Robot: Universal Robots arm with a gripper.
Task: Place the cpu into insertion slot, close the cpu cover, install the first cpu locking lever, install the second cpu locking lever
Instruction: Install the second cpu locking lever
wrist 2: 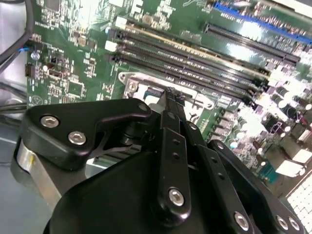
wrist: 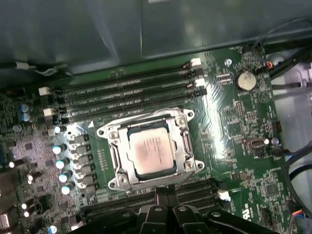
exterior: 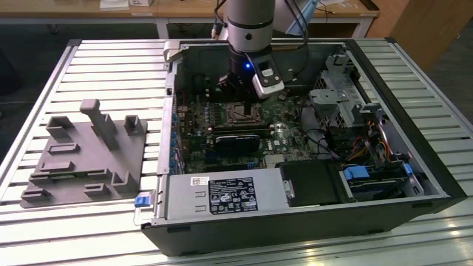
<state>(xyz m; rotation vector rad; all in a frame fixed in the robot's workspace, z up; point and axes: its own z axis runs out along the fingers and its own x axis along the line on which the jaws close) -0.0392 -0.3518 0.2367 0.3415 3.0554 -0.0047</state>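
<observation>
Already seated: the cpu [wrist: 151, 152] lies flat in the insertion slot [wrist: 114, 146] in the first wrist view, with the cpu cover [wrist: 184, 142] down around it, its window framing the chip. Whether either locking lever is latched, cannot tell. Gripper [wrist: 165, 195] hangs just beside the socket, at 6 o'clock of it in that view; fingers [wrist 2: 171, 105] look pressed together, holding nothing. In the exterior view the arm stands over the motherboard [exterior: 194, 152] inside the computer case [exterior: 310, 233].
</observation>
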